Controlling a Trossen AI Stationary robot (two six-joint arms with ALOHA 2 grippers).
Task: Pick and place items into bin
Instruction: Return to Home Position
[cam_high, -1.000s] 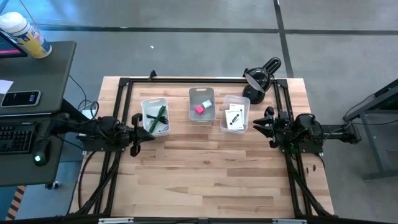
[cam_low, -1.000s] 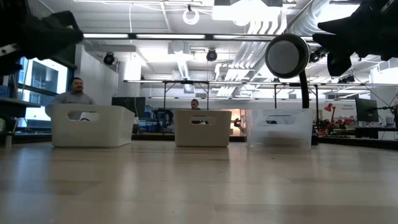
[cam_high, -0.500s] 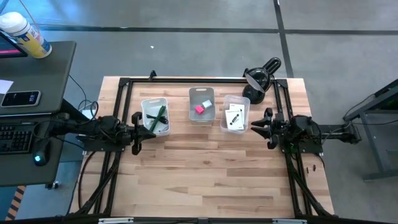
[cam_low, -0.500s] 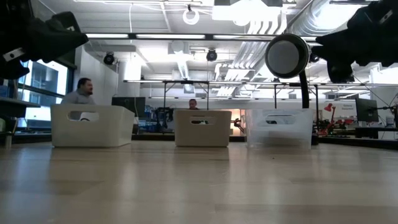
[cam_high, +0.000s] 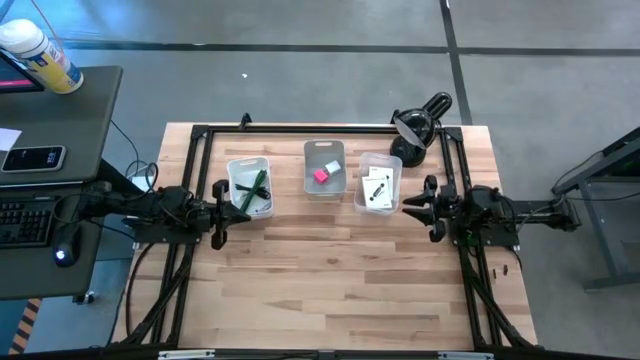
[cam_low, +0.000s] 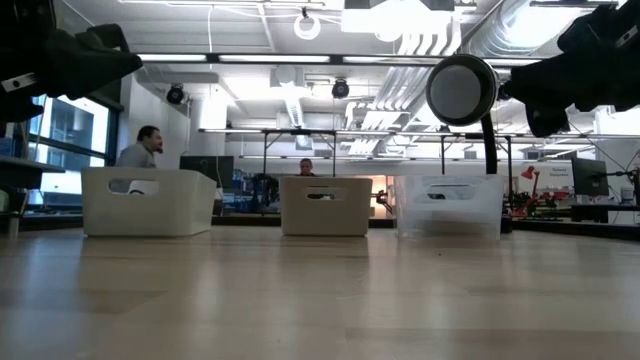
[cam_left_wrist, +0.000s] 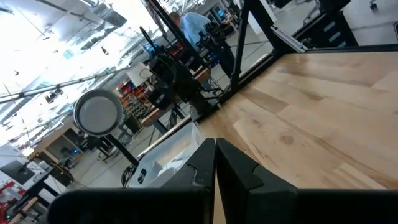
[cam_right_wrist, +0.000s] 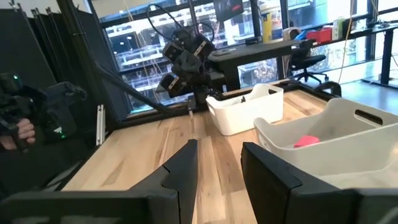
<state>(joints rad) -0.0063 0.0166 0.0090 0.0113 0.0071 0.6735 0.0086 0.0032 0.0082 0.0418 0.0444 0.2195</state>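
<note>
Cards (cam_high: 378, 190) beside right gripper (cam_high: 415, 207) (parted)

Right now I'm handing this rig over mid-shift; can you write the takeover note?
Left end effector: shut, empty, beside the left bin.
Right end effector: open, empty, beside the clear bin.
Green cable ties in the left bin; pink block and white cube in the middle bin; white cards in the clear bin.
Done: sorting, apparently; nothing loose shows on the table.
Left: park both arms.
</note>
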